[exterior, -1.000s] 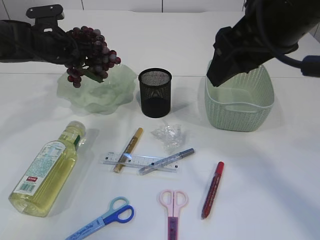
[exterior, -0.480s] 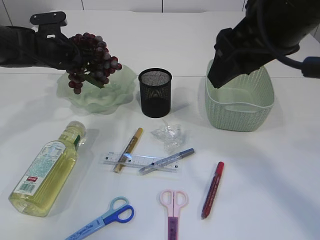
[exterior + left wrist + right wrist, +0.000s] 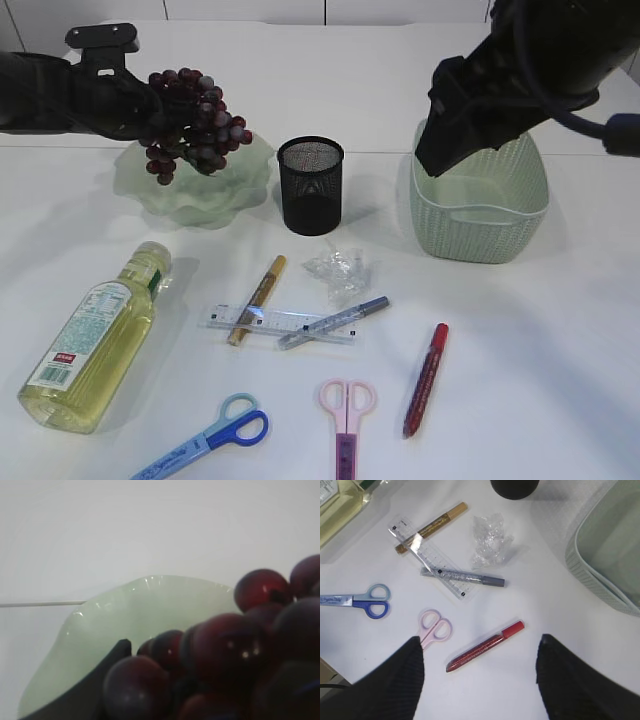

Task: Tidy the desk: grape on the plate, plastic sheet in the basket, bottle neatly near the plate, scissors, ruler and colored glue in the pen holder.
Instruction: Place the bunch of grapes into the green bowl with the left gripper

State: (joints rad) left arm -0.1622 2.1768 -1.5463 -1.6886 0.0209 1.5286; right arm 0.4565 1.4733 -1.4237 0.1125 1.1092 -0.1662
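My left gripper (image 3: 148, 108) is part open on the dark red grape bunch (image 3: 195, 122), which hangs just above the pale green plate (image 3: 235, 190); up close, grapes (image 3: 225, 655) fill the jaws over the plate (image 3: 125, 615). My right gripper (image 3: 480, 644) stands open and empty, high beside the green basket (image 3: 480, 215). The crumpled plastic sheet (image 3: 340, 270), clear ruler (image 3: 280, 322), gold (image 3: 257, 298), silver (image 3: 335, 322) and red (image 3: 425, 378) glue pens, blue scissors (image 3: 205, 442) and pink scissors (image 3: 346, 420) lie on the table. The bottle (image 3: 90, 340) lies on its side. The black mesh pen holder (image 3: 310, 185) stands upright.
The silver pen and gold pen lie across the ruler (image 3: 427, 562). The right arm's dark bulk hangs over the basket's left rim. The bare white tabletop (image 3: 540, 360) stretches to the front right.
The left gripper has carried the grape bunch a little to the right and slightly down over the plate. The right arm has not moved.
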